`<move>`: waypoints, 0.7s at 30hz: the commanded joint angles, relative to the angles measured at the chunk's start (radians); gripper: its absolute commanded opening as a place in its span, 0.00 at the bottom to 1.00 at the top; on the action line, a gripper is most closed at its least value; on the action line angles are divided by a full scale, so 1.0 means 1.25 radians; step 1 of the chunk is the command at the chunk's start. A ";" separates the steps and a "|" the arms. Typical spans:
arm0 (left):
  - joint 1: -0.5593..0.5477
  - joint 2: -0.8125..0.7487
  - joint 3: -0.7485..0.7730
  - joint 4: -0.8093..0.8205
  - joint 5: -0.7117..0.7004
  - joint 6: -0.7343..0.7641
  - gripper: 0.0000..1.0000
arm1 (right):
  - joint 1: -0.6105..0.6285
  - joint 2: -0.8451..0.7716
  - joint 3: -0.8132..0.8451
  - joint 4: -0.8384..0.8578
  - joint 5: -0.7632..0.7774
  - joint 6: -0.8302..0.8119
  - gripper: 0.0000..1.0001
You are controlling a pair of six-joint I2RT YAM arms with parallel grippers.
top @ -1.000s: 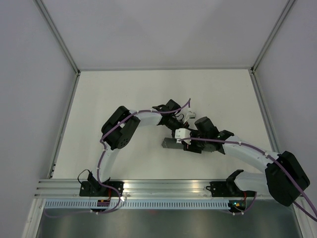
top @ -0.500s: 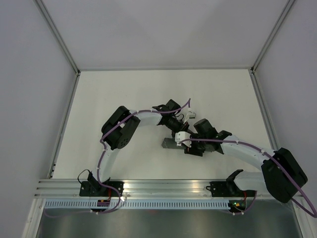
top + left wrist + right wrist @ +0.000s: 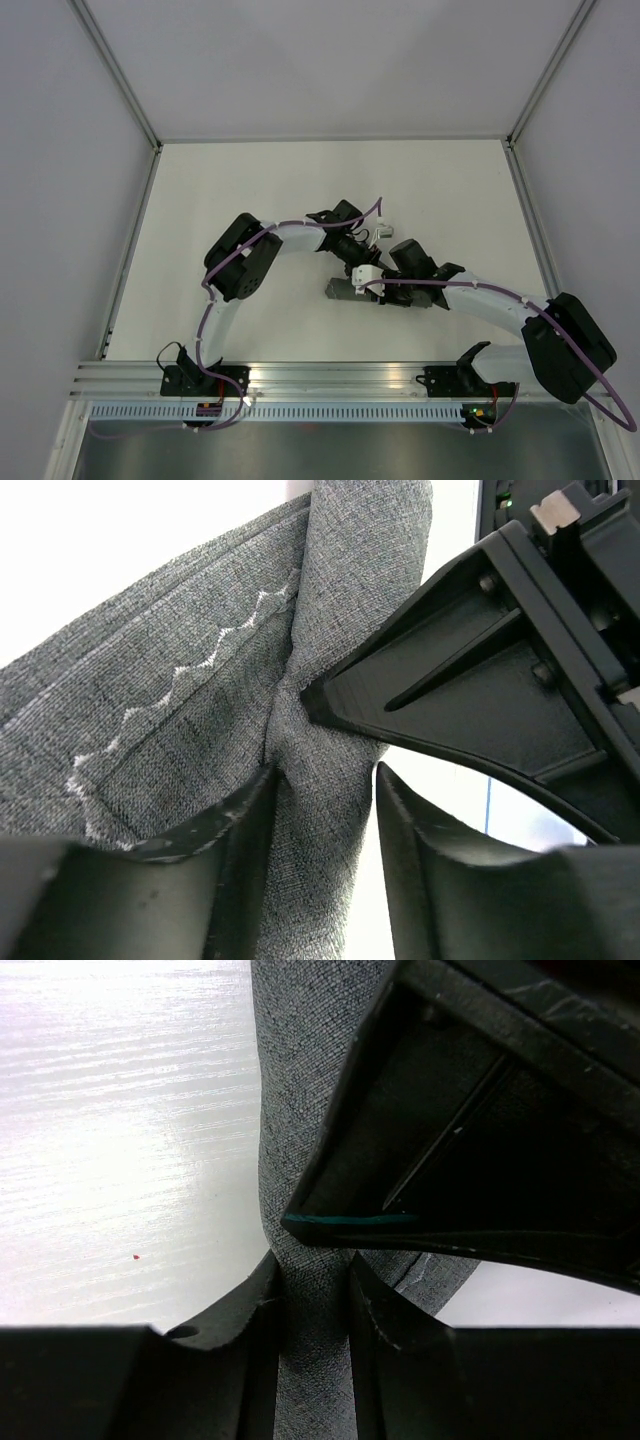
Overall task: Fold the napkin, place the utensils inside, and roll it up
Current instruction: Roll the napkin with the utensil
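The napkin (image 3: pixel 340 291) lies as a short dark grey roll on the white table, between the two arms. Its pale zigzag hem stitching shows in the left wrist view (image 3: pixel 200 700). My right gripper (image 3: pixel 378 291) is shut on the roll's middle, and the fabric fills the gap between its jaws (image 3: pixel 312 1270). My left gripper (image 3: pixel 358 268) straddles a fold of the napkin (image 3: pixel 325 780). The fabric touches one finger, with a slit of light beside the other. The two grippers almost touch. No utensils are visible.
The white table (image 3: pixel 250 190) is walled by pale panels on the left, back and right. A metal rail (image 3: pixel 320 378) with the arm bases runs along the near edge. Purple cables trail along both arms.
My right gripper has moved down slightly and closed on the roll. The left arm has barely moved.
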 commanded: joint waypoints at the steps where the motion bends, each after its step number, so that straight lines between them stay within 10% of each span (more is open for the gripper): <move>1: 0.012 -0.026 -0.011 0.004 0.002 -0.047 0.51 | 0.005 0.012 0.013 -0.037 -0.020 -0.009 0.23; 21: 0.215 -0.345 -0.201 0.238 -0.360 -0.248 0.55 | -0.034 0.160 0.158 -0.222 -0.134 -0.058 0.16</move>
